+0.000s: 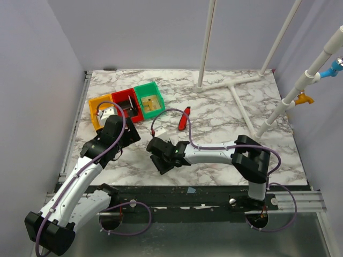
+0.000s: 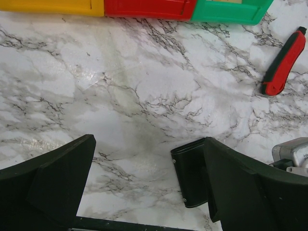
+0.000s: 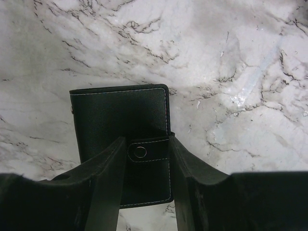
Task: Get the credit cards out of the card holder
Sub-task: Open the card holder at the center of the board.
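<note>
Slippage is the main risk here: the small black square stitched leather card holder (image 3: 120,113) lies shut and flat on the white grey-veined marble tabletop (image 3: 250,62). Its narrow black snap strap (image 3: 149,150) is fastened across the edge, so nothing pins the holder down but its own weight. A pull on that strap could drag or lift the whole holder instead of popping the snap. A poor bite on so thin a tab could also let it spring free and spin the holder out of line. The credit cards do not show in any view and are presumably inside, so a rough tug might also spill them unevenly. The right gripper (image 3: 147,139) sits low in the wrist frame with its dark fingers (image 3: 108,183) on either side of the strap, at a middling width. Their inner faces appear to meet the strap's ends, but I cannot tell whether they truly pinch it or only flank it. In the overhead view this happens at lower centre of the frame. The left gripper (image 2: 148,144) is spread as wide as it goes and holds nothing. The holder's corner peeks out beside its right-hand finger (image 2: 250,192), and I cannot tell whether the two touch. The red-and-black elongated plastic tool (image 2: 284,62) lies well apart at the upper right of the left wrist frame.
</note>
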Tool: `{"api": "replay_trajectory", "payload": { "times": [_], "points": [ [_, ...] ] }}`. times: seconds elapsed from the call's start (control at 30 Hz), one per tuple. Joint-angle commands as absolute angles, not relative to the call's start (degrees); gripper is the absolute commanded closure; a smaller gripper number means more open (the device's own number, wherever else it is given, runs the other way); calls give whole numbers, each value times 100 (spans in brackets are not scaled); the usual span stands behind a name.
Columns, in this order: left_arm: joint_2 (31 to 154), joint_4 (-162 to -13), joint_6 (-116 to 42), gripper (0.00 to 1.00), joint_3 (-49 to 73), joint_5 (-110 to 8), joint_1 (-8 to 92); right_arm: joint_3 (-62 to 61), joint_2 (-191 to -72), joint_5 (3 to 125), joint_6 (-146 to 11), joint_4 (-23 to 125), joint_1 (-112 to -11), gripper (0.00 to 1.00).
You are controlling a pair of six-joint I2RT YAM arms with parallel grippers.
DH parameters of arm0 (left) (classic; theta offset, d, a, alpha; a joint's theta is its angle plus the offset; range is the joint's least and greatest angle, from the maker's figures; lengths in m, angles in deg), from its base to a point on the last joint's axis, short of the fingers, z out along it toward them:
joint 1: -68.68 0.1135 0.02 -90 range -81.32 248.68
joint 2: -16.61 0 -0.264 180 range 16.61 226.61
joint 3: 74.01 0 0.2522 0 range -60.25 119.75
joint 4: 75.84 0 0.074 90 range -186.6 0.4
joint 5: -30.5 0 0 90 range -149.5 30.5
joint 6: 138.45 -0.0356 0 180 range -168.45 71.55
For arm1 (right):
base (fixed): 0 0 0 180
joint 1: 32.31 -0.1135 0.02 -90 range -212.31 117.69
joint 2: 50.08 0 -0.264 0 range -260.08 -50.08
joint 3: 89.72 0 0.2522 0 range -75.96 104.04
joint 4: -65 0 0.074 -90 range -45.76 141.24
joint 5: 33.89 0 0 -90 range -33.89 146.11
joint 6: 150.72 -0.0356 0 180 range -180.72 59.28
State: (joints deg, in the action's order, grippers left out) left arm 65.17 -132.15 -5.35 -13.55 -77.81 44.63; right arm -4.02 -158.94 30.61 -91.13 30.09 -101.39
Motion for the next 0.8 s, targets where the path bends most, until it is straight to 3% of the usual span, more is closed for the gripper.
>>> {"api": "replay_trajectory", "payload": {
  "times": [0.0,0.43,0.6,0.77],
  "points": [
    [6487,-13133,-485,1,-1374,-7647,4495,-401,-15843,2866,-9134,2634,-10249,57],
    [6432,-13166,-480,1,-1401,-7664,4498,-236,-16016,2670,-9229,2404,-10436,60],
    [6416,-13187,-479,1,-1408,-7663,4504,-245,-15729,2699,-9252,2415,-10431,51],
    [6416,-13196,-472,2,-1415,-7666,4504,-220,-15642,2814,-9201,2432,-10435,51]
  ]
}}
